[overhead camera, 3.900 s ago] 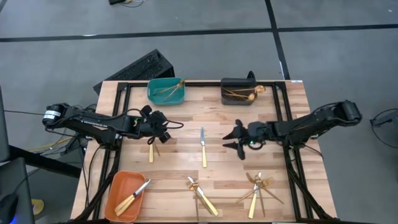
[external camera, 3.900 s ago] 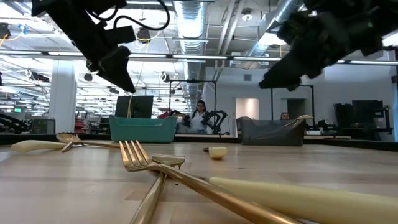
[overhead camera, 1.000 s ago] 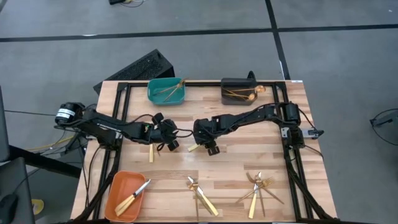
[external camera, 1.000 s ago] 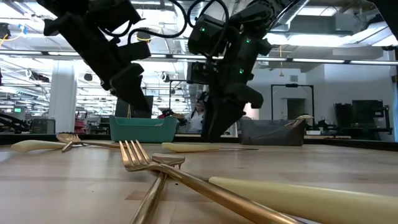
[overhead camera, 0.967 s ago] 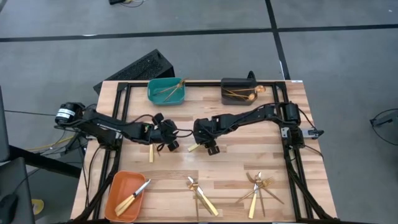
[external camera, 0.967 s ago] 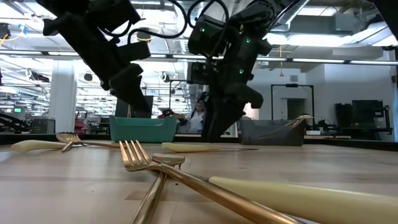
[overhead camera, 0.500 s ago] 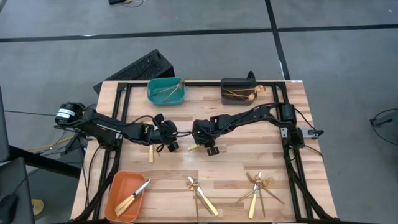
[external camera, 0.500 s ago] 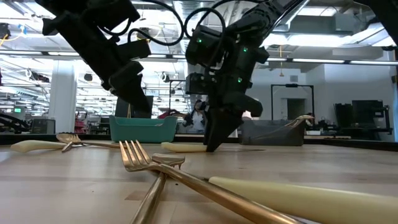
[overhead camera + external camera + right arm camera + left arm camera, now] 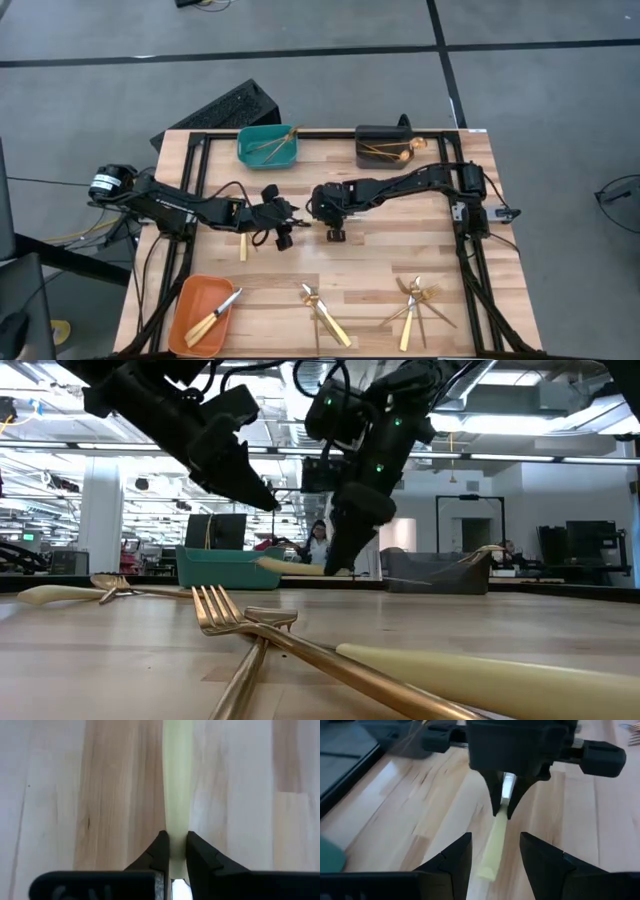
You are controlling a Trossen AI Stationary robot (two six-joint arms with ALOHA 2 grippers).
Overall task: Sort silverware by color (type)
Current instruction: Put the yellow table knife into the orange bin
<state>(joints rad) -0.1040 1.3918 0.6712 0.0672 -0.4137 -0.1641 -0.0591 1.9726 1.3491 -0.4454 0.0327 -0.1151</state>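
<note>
My right gripper (image 9: 334,230) stands over the table's middle, shut on a knife (image 9: 495,842) with a cream handle and a silver blade. In the low view the knife (image 9: 300,568) hangs clear of the wood below that gripper (image 9: 340,563). My left gripper (image 9: 283,235) is open just left of it. In the left wrist view its two fingers (image 9: 492,865) stand on either side of the handle's free end without touching it. Another cream-handled knife (image 9: 243,245) lies flat on the table near the left arm. My right gripper pinches the knife between its two fingers on the cream handle close to the blade (image 9: 175,851). The fingers (image 9: 495,802) come from above, pointing down, and lie across the knife. The knife is lifted clear and about level, its handle end (image 9: 487,869) toward my left gripper.
A teal bin (image 9: 250,150) with forks and a dark grey bin (image 9: 365,155) with spoons sit at the far edge. An orange bin (image 9: 190,300) with a knife is at the near left corner. Heaps of gold cutlery (image 9: 325,310) (image 9: 415,300) lie near the near edge.
My right gripper has risen with the knife, which lay on the table and now hangs clear and about level. My left gripper has moved right toward the knife's handle end, so its fingers flank it.
</note>
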